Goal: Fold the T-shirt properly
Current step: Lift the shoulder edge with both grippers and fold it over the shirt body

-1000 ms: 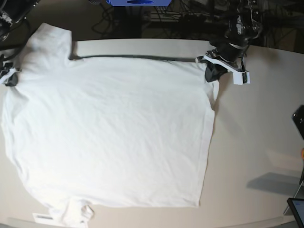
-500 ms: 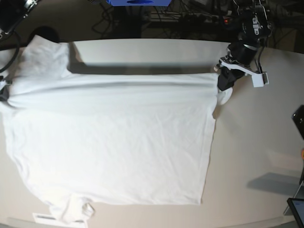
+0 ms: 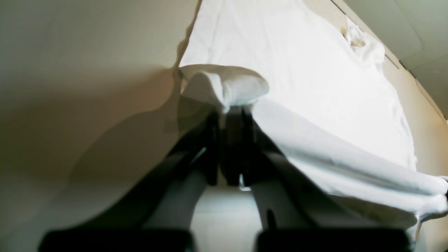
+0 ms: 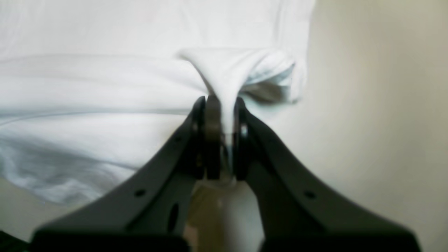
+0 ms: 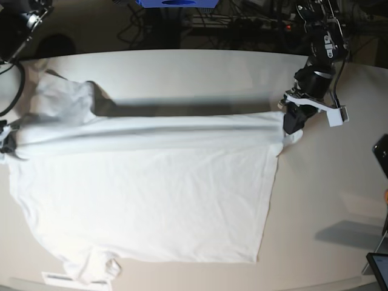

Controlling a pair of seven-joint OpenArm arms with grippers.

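Currently, scene status:
T-shirt [image 5: 151, 200]: spread on the table [image 5: 327, 182]; far edge raised in a taut band between both arms.
Left gripper [image 3: 229, 115]: jaws closed, pinching a bunched corner of the T-shirt.
Right gripper [image 4: 220, 105]: jaws closed, clamping a fold of the T-shirt.
Sleeve [image 5: 60, 97]: lifted, casting a shadow.

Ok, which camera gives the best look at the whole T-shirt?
The base view: it shows almost the whole T-shirt on the table, far edge lifted. The left wrist view shows it at a slant, and the right wrist view mostly cloth pinched between fingers.
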